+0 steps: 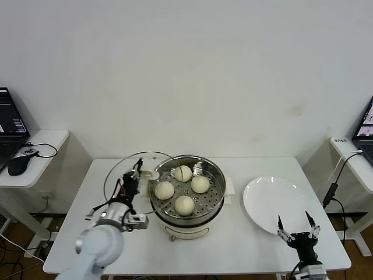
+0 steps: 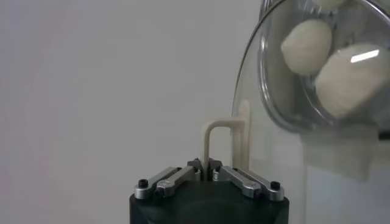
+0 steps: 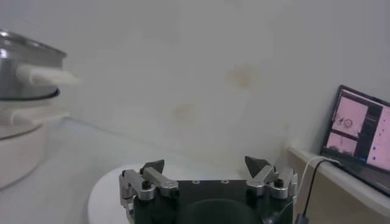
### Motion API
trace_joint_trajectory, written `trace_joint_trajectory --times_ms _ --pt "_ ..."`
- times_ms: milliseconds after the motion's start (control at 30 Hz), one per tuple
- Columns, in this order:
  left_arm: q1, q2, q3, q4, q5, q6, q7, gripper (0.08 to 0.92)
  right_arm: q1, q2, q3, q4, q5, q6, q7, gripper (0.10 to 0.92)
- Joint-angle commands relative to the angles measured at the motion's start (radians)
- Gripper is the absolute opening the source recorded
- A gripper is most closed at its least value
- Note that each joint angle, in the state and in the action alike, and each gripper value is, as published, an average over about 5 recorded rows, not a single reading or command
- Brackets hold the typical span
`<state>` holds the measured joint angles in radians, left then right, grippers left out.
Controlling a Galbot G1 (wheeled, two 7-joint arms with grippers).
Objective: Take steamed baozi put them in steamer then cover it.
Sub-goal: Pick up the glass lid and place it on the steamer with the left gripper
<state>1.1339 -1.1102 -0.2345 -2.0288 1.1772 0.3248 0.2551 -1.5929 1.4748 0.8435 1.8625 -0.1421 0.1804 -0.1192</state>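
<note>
White table (image 1: 245,245) against a plain wall. Four buns (image 1: 183,173) sit inside the steamer (image 1: 187,201) at its middle. Left tool (image 1: 135,173) pinches the glass lid's (image 1: 116,175) handle, lid tilted beside the steamer. Right tool (image 1: 297,224) hangs open near the plate (image 1: 262,201).

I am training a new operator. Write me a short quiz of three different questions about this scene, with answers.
1. True or false: the white plate holds one baozi.
2. How many baozi lie in the steamer?
3. What does the left claw grip? A) the plate B) the glass lid by its handle C) a baozi

Key:
1. False; the plate is bare.
2. Four.
3. B; the lid stands tilted beside the steamer, not yet on it. The right claw waits open near the plate.
</note>
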Motion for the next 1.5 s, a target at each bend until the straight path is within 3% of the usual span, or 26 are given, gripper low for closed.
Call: trace_joint_trajectory --times_ms 33,600,1500 --pt "-0.038 -0.189 0.110 -0.007 0.230 0.055 0.089 0.134 0.025 0.048 -0.039 -0.041 -0.145 0.004 0.031 0.823" --pt "-0.122 -0.330 0.183 0.110 0.326 0.067 0.097 0.134 0.021 0.060 -0.033 -0.060 -0.168 0.010 0.037 0.823" --pt "-0.100 -0.382 0.203 0.179 0.429 0.031 0.079 0.134 0.016 0.055 -0.044 -0.072 -0.163 0.020 0.037 0.823"
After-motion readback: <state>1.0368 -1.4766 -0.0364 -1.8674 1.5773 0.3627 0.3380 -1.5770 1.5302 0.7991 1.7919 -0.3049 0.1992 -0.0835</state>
